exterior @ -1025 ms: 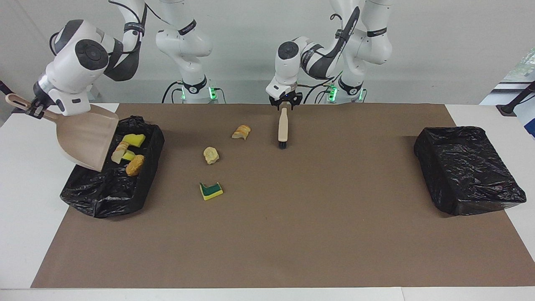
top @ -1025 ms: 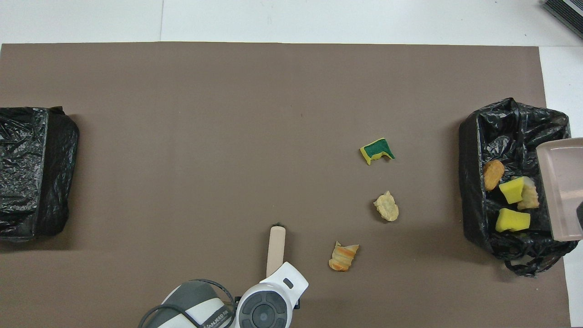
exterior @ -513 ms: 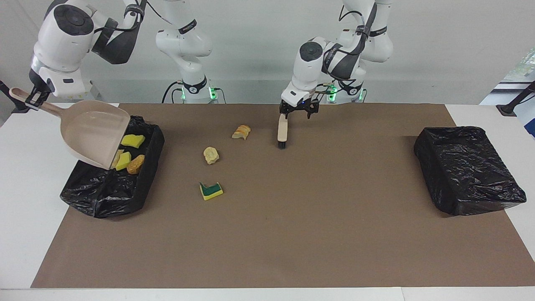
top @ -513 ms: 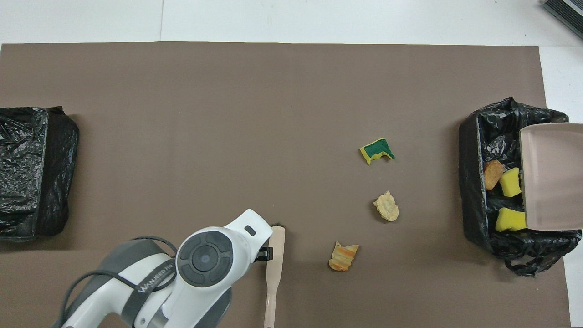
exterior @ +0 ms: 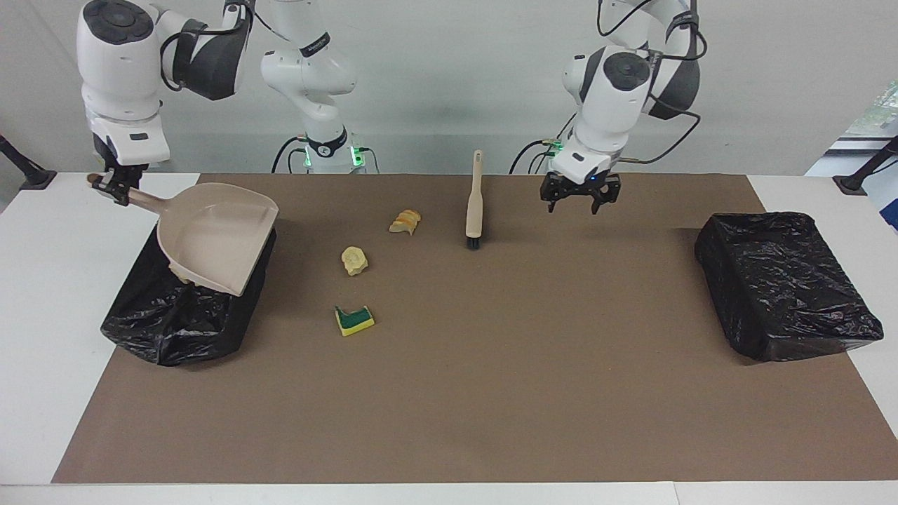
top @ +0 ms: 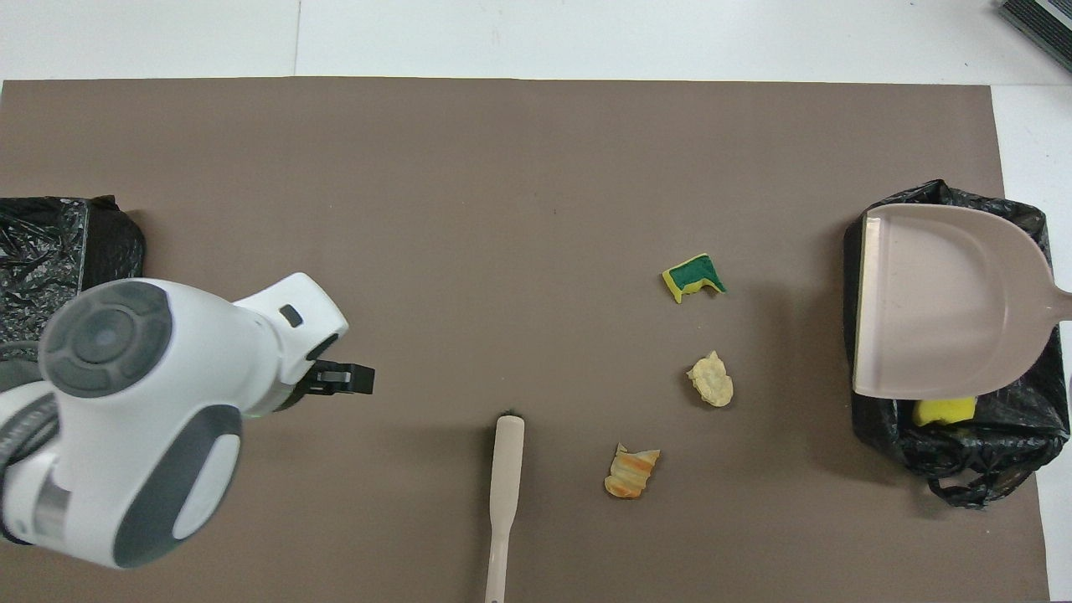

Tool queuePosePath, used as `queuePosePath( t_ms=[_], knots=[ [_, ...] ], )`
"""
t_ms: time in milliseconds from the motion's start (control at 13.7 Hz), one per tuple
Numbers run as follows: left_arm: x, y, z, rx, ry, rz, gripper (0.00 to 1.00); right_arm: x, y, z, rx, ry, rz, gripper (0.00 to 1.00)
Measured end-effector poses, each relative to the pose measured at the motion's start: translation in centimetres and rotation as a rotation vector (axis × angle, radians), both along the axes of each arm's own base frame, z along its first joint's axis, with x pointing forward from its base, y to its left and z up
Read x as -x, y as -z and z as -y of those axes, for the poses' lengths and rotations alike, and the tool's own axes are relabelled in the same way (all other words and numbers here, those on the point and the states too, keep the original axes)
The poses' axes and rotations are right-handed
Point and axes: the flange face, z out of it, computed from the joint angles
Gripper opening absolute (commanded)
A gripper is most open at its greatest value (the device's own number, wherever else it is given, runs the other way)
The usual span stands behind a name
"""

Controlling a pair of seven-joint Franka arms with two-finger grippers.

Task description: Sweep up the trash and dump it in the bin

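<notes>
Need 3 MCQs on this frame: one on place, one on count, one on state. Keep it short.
1. Where is the dustpan?
A. flat on the mat
B. over the bin at the right arm's end
C. over the bin at the left arm's end

2. How many scraps lie on the mat?
A. one
B. three
C. five

3. What is the left claw doing?
A. open, holding nothing
B. shut on the brush
C. shut on a scrap

Key: 1 B, the right claw holds the dustpan's handle and the pan covers most of that bin. 2 B, the green-backed sponge, the beige lump and the orange chunk. 3 A, the brush lies alone on the mat, apart from the claw.
</notes>
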Motion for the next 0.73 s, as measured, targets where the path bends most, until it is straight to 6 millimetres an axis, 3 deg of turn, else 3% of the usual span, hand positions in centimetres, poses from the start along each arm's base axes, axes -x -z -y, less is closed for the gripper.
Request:
queuePosePath(
  t_ms=[220, 513, 732],
  knots=[
    [-2.6, -5.1, -5.2, 0.016, 0.003, 0.056, 1.0, 0.1, 1.0, -5.3, -0.059, 0.129, 0.02, 0.0],
    [-3.8, -11.1, -10.4, -0.021, 0.039, 0.092, 1.0, 0.6, 2.5, -10.9, -0.154, 0.355, 0.06, 0.0],
    [-4.4, -13.3, -13.1, -0.064, 0.108, 0.097, 1.0, 1.4, 4.2, -16.0, -0.211, 0.547, 0.087, 0.0]
  ],
)
